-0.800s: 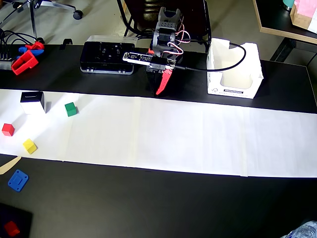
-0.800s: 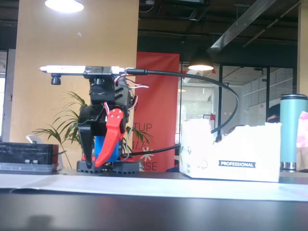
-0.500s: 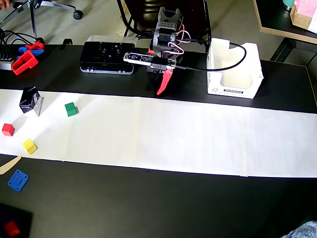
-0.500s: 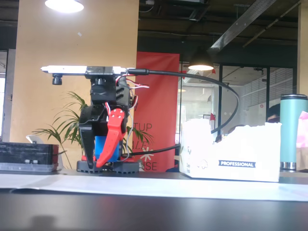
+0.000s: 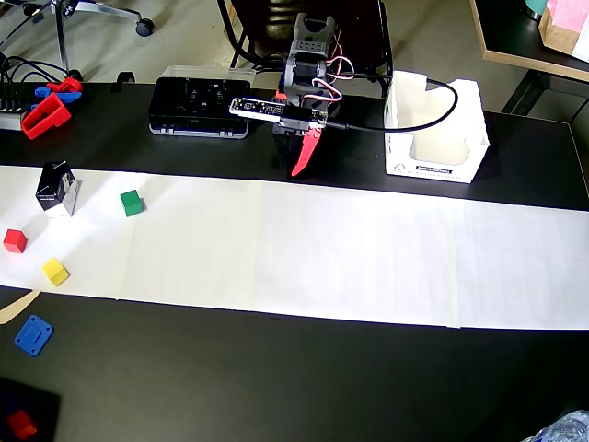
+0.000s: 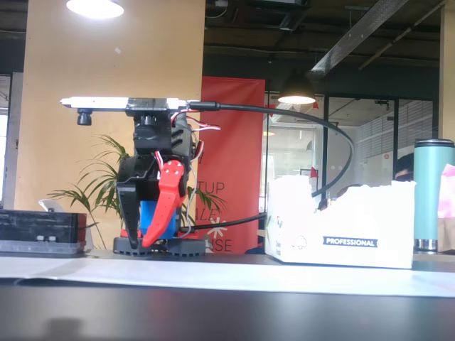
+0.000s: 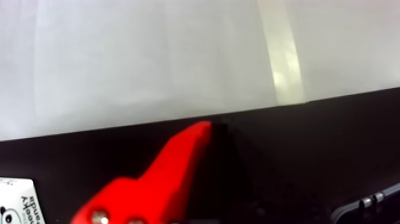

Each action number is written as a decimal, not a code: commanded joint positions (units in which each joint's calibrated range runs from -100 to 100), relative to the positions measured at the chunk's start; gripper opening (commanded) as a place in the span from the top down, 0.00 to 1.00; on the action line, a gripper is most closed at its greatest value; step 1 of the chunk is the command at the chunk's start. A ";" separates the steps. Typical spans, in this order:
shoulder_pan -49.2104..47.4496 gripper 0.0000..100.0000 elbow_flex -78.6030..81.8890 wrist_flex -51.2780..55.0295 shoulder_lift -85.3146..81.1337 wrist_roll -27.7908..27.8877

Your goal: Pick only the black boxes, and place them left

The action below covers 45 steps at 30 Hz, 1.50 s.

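Observation:
One black box (image 5: 56, 187), black with white panels, stands slightly askew on the white paper strip (image 5: 350, 249) at the far left in the overhead view. My gripper (image 5: 296, 168) is far from it, at the back middle of the table over the dark tabletop, just behind the paper's rear edge. The arm is folded back over its base. The red finger and the black finger meet at their tips, shut with nothing between them, as the wrist view (image 7: 213, 126) and the fixed view (image 6: 138, 241) show. The black box is out of sight in those two views.
Near the box lie a green cube (image 5: 132, 203), a red cube (image 5: 14, 240) and a yellow cube (image 5: 55, 271). A flat black device case (image 5: 198, 108) sits behind, left of the arm. A torn white carton (image 5: 433, 129) stands to its right. Blue and red parts lie at the left edge.
The black box has turned and shifted slightly on the paper, now showing an angled face instead of a square white side. The arm and gripper have not moved.

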 commanded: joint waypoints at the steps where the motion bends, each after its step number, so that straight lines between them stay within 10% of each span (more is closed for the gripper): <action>1: -0.83 1.00 0.61 0.09 -0.79 -0.07; 30: -1.18 1.00 0.61 0.09 -0.79 -0.07; 36: -1.44 0.72 -2.31 0.09 -0.48 0.35; 45: -1.01 0.72 -32.72 0.17 22.28 0.35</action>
